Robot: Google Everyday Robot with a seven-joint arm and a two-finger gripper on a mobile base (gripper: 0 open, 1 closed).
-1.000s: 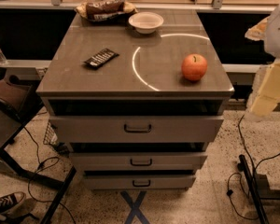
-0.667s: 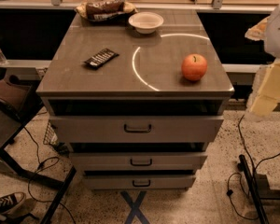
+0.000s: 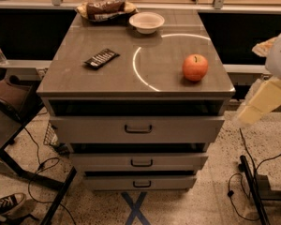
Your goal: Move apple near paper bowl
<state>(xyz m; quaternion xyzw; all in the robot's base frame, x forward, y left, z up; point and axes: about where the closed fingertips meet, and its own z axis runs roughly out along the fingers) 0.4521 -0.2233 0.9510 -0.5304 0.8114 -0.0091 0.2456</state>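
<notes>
Only the arm has moved over the last second: the apple (image 3: pixel 195 67) sits at the same spot on the bench (image 3: pixel 79 78), near its front right corner, and the paper bowl (image 3: pixel 146 22) is unmoved at the back edge, right of a plate of dark wrapped snacks (image 3: pixel 106 9). Apple and bowl are well apart, with a bright arc of reflected light (image 3: pixel 139 71) on the bench top between them. A dark flat bar-shaped object (image 3: pixel 101 58) lies to the left, clear of the likely path. The robot's arm (image 3: pixel 264 100) shows only as a pale tapered shape at the right edge of the view, off the bench and higher than its top, having come down a little. The tool is at most that tapered end, well away from the apple, with nothing visibly in it, and it is fully open. For the task this probably means the work has barely begun: the reach to the apple, the grasp and the carry toward the bowl all appear to remain.
</notes>
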